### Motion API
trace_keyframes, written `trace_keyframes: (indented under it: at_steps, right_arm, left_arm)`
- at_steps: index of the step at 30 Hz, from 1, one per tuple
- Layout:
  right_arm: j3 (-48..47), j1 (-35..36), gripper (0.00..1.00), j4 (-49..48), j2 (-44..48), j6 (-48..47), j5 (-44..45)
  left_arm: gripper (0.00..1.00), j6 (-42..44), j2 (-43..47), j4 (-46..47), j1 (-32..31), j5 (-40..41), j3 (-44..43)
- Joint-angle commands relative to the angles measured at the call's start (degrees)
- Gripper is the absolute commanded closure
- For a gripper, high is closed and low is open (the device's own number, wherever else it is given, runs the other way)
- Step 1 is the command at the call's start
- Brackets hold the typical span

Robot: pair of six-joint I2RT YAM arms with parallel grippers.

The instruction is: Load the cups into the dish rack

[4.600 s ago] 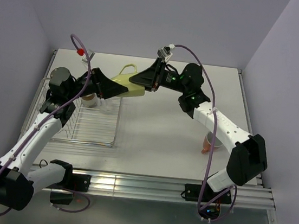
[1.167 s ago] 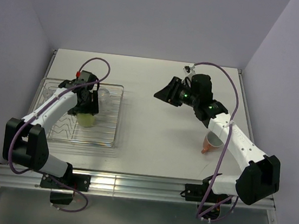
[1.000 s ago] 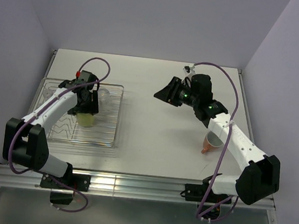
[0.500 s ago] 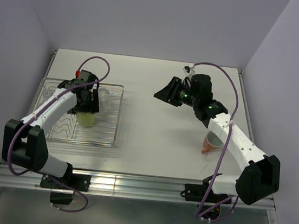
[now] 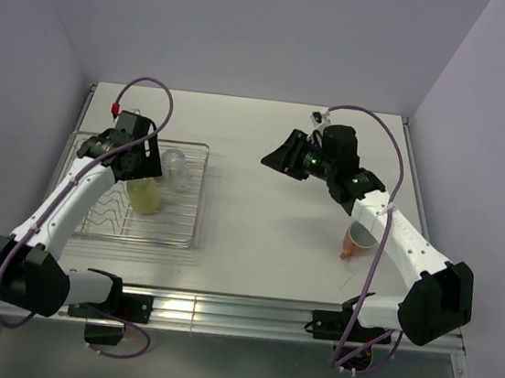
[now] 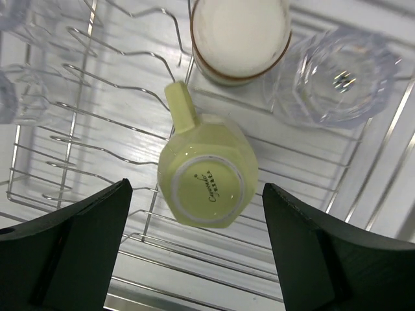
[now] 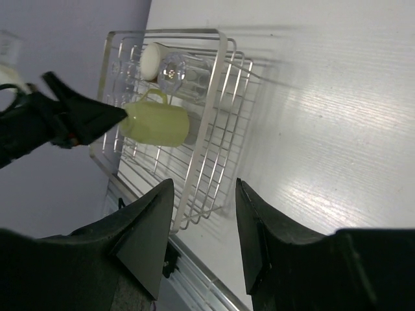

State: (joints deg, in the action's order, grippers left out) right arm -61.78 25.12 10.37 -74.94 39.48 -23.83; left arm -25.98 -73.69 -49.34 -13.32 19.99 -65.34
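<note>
Five cups sit in the silver wire dish rack (image 5: 174,226): three clear glasses (image 6: 337,78) (two are cut off at the edge), one round brown-and-cream cup (image 6: 240,39) and one faceted yellow-green mug (image 6: 207,184), bottom up. One orange mug (image 5: 353,244) stands well right of the rack. The left gripper (image 5: 140,168) hangs over the rack, fingers spread, holding nothing. The right gripper (image 7: 204,188), right of the rack, is spread too.

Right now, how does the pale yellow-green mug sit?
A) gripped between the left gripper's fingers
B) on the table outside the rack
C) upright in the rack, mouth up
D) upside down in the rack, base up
D: in the left wrist view the yellow-green mug turns its base ring, with a printed mark, up toward the camera, and it sits inside the dish rack.
</note>
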Motion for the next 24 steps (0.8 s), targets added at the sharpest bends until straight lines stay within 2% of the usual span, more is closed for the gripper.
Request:
trace_keyframes:
  at_steps: [1,7,9,10,13,21,24]
  right_arm:
    - [-3.6,-0.3,0.49,2.1,1.2,-1.6,4.6]
    - [-7.2,-0.3,0.48,13.5,3.5,-4.1,19.8]
    - [-8.8,-0.3,0.47,19.6,4.4,-3.5,25.1]
    - [-9.1,-0.3,0.46,21.7,4.7,-2.8,31.4]
    - [-8.5,-1.7,0.44,29.2,6.6,1.1,39.2]
    - [-1.5,-7.0,0.49,43.0,13.0,11.6,49.5]
    - [1.6,-9.0,0.5,44.6,14.1,13.5,49.2]
  left_arm:
    - [0.11,-0.8,5.0,0.5,0.1,2.3,-3.6]
    - [0.12,0.1,10.3,1.2,0.0,2.3,-5.3]
    - [0.12,0.1,12.2,2.7,-0.2,-0.4,-5.9]
    - [0.12,0.3,12.9,3.6,-0.3,-1.8,-5.9]
    - [0.12,-0.6,14.8,7.1,-1.4,-7.6,-5.4]
    - [0.12,-0.9,16.7,14.3,-5.9,-16.7,0.4]
    - [0.12,-0.4,17.5,15.3,-6.3,-18.2,1.7]
